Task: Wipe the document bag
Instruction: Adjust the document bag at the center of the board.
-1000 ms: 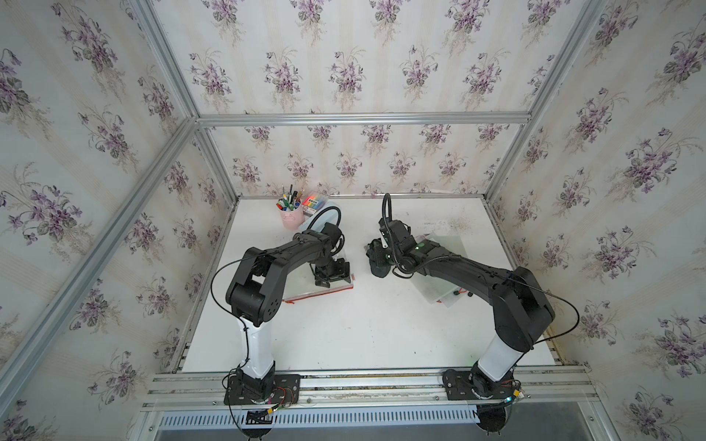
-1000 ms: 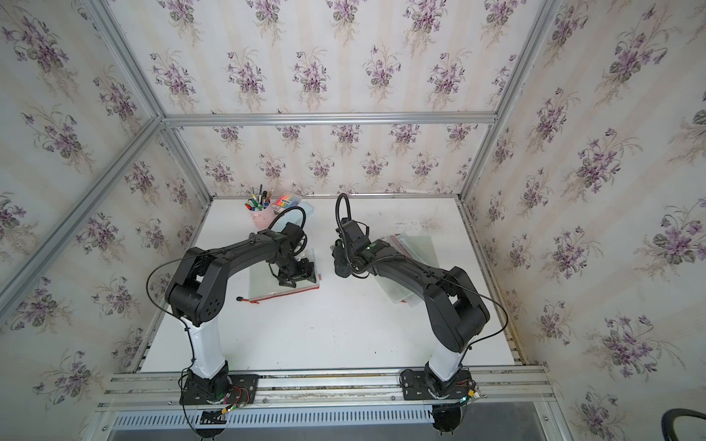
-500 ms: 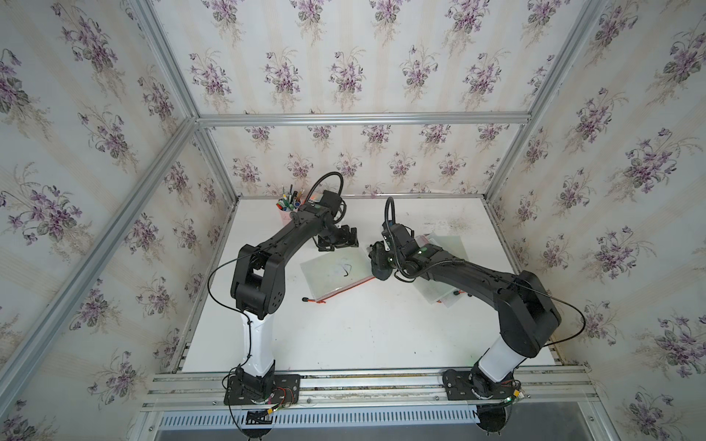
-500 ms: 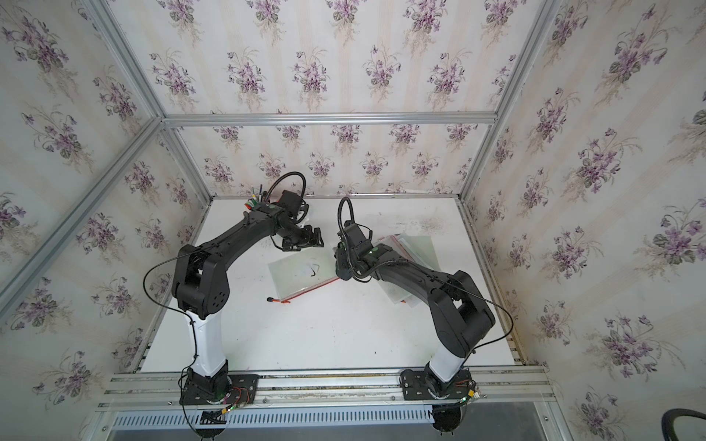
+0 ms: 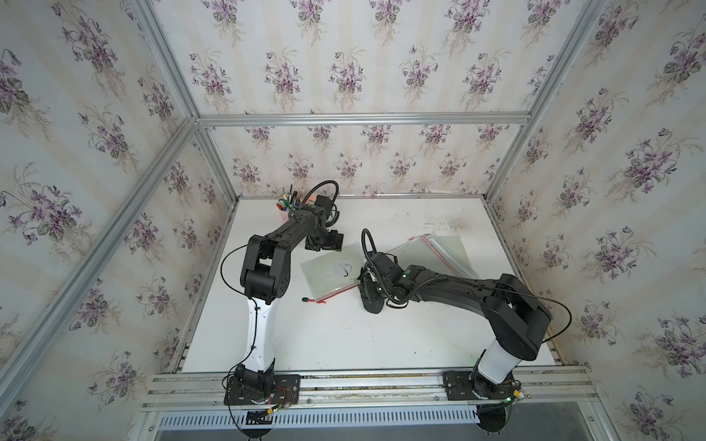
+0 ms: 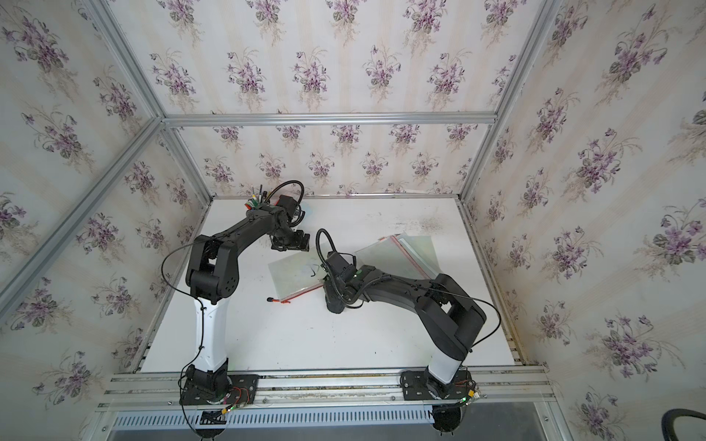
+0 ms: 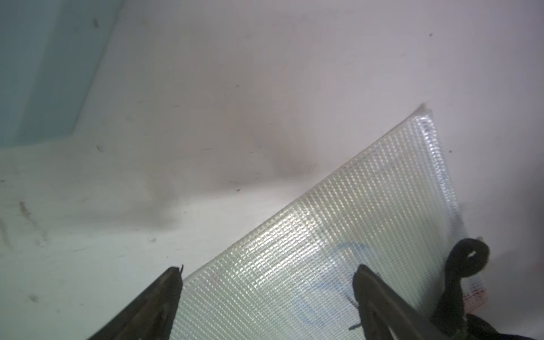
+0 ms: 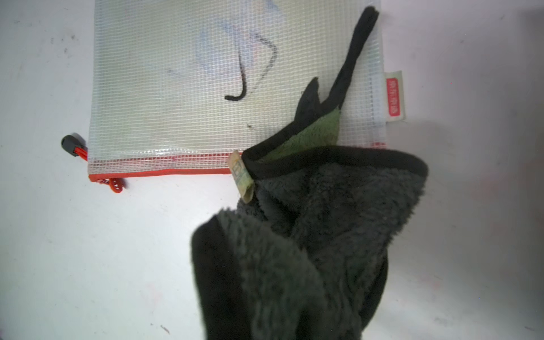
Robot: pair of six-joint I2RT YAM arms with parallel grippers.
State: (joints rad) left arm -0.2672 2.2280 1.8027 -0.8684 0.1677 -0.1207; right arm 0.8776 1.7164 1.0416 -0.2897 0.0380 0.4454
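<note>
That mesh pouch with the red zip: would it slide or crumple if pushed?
Probably slides: the document bag lies flat on the smooth table, and the open left gripper isn't clamping it. Likely bendy and light, being thin mesh plastic; the cloth could buckle it.

Scuffed white table (image 5: 344, 336): mesh document bag (image 5: 328, 273), stack of more bags (image 5: 439, 248), pen cup (image 5: 285, 209).

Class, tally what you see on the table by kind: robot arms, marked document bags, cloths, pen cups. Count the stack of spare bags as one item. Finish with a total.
Robot arms: 2, left arm and right arm
Marked document bag: 1
Cloth: 1
Pen cup: 1
Stack of spare bags: 1
Total: 6
</note>
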